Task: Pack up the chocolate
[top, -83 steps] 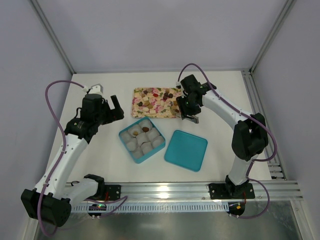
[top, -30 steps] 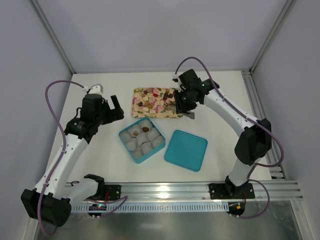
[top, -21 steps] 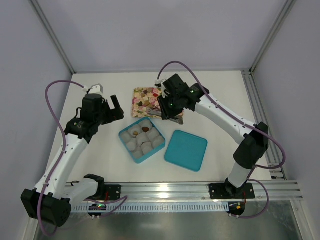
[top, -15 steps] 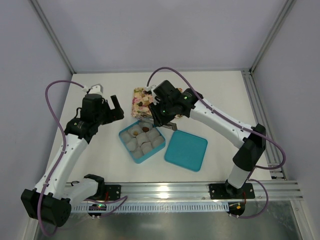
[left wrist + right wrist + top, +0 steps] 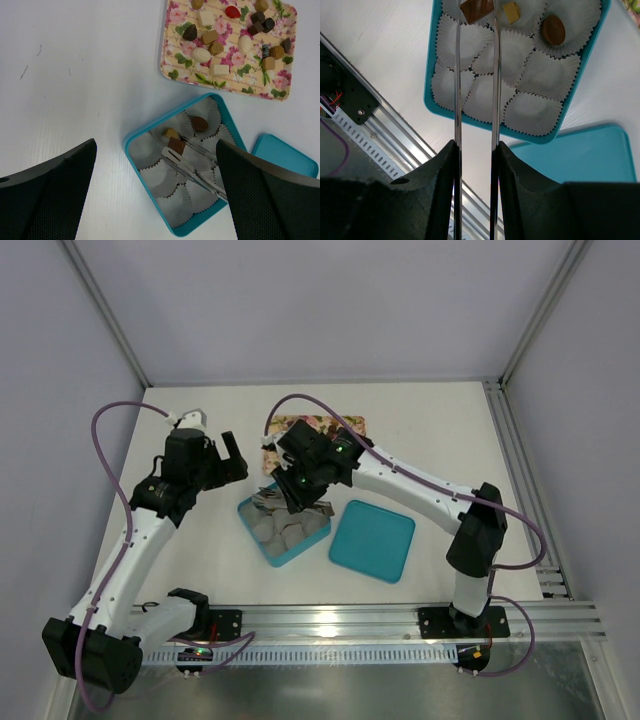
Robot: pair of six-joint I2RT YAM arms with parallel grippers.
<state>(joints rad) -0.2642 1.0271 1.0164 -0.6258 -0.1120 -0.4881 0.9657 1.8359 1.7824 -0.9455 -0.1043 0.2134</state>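
Here comes the delivery: the right arm has swung off the floral tray (image 5: pixel 172 75) and now stretches across to the teal box (image 5: pixel 245 515) at centre frame in the overhead view. The right hand (image 5: pixel 476 19), with its long thin metal fingers (image 5: pixel 456 75), is clamped on a brown chocolate (image 5: pixel 176 145), held just above the paper cups (image 5: pixel 532 107) near the top edge of the right wrist view. Right beside it sits a tan piece (image 5: pixel 510 10), and a brown oval (image 5: pixel 553 29) fills another cup; the remaining cups look bare. The other chocolates (image 5: pixel 210 36) wait on the tray, upper right in the left wrist view. The left hand (image 5: pixel 234 456) stays parked left of the box, jaws wide apart, carrying nothing. The lid (image 5: pixel 372 540) lies on the tabletop (image 5: pixel 200 540) to the right. So pick and carry look done; lowering into a free cup and letting go comes next, minding that tan neighbour.
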